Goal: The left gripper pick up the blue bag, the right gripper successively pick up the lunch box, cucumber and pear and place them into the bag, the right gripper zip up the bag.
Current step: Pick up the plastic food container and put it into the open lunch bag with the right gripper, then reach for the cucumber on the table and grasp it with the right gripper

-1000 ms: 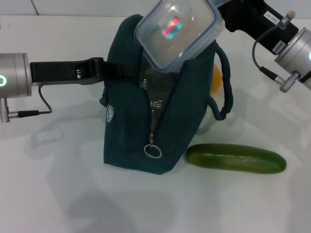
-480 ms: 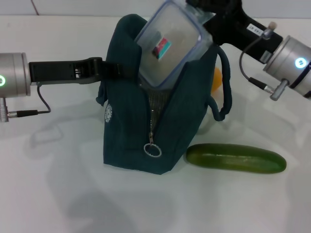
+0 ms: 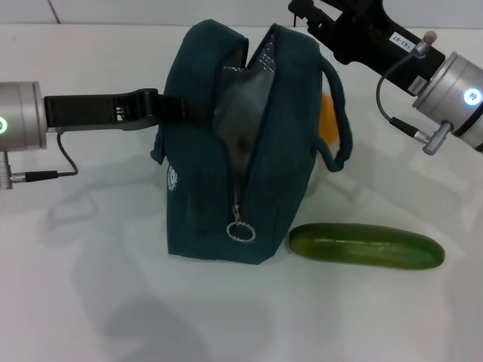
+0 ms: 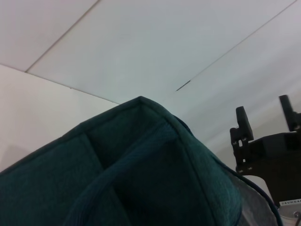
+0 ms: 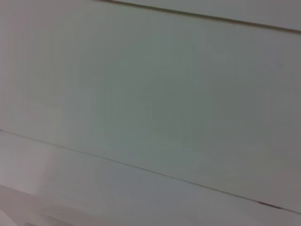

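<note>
head view: left gripper [image 3: 175, 109], jaws pinched on the upper left edge of the blue bag [image 3: 226, 204], its arm reaching in level from the left; the bag stands upright on the white table [image 3: 90, 286], unzipped, with the lunch box [image 3: 238, 121] showing inside its mouth. right gripper [image 3: 313, 19], jaws spread and empty, hangs just above the bag's right rim, its arm slanting in from the upper right. the cucumber [image 3: 366, 246] lies just right of the bag's base, the pear [image 3: 327, 117] behind the bag, mostly hidden.

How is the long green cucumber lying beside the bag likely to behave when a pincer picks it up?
The long dark green cucumber looks stiff, so it should probably lift without bending. Its rounded shape suggests it may roll on the white table if nudged. Its glossy skin could be slippery, so a grip near the middle seems safest.
</note>
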